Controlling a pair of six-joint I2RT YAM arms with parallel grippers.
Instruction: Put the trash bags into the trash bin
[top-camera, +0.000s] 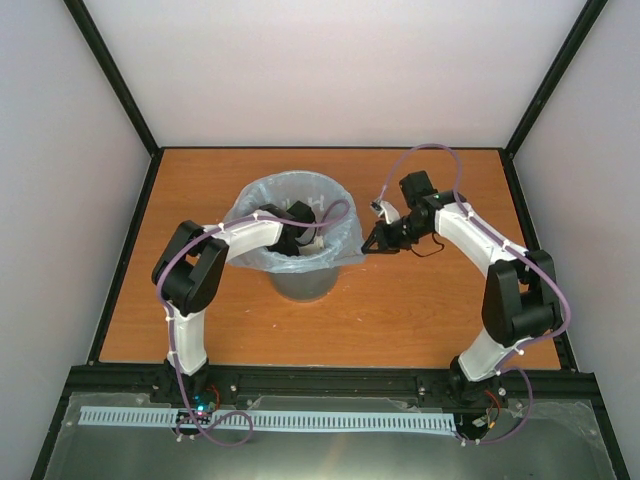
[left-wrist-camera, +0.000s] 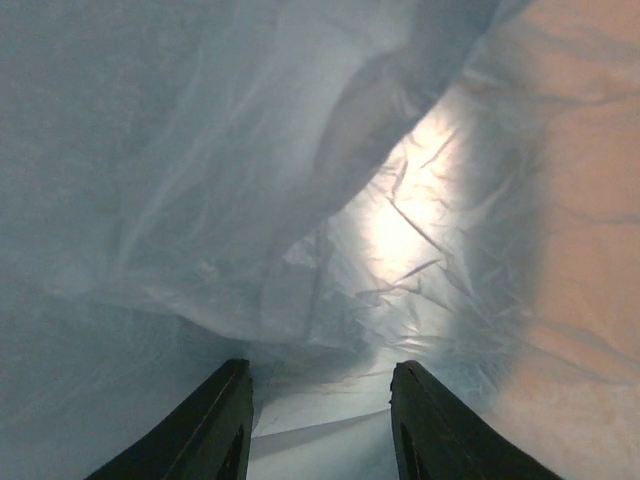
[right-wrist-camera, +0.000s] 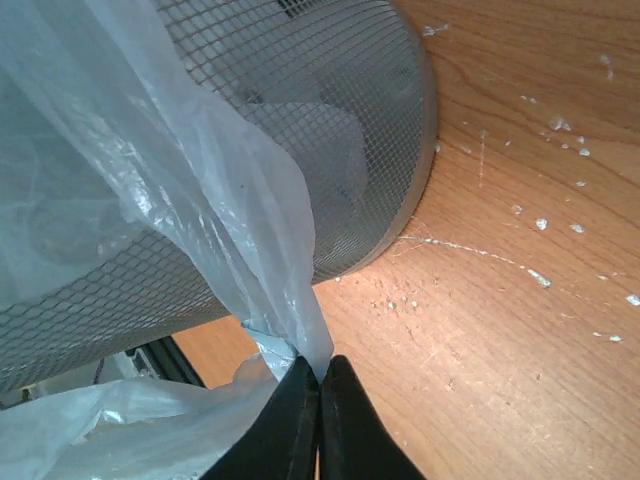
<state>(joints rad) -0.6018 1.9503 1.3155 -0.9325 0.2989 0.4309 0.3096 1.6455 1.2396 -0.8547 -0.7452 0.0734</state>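
Observation:
The trash bin (top-camera: 302, 284) is a round grey mesh wastebasket standing mid-table; its mesh wall fills the upper left of the right wrist view (right-wrist-camera: 330, 120). A translucent whitish trash bag (top-camera: 262, 205) lines its mouth and drapes over the rim. My left gripper (top-camera: 300, 235) reaches down inside the bin, jaws open, with only bag film (left-wrist-camera: 330, 230) around it (left-wrist-camera: 320, 372). My right gripper (top-camera: 368, 243) is outside the bin's right side, shut on the bag's edge (right-wrist-camera: 270, 230), which it pulls taut over the rim down to the fingertips (right-wrist-camera: 320, 365).
The wooden table (top-camera: 430, 300) extends right of and in front of the bin, with small white specks (right-wrist-camera: 540, 225) on it. Black frame posts and pale walls enclose the table. A black rail (top-camera: 330, 380) runs along the near edge by the arm bases.

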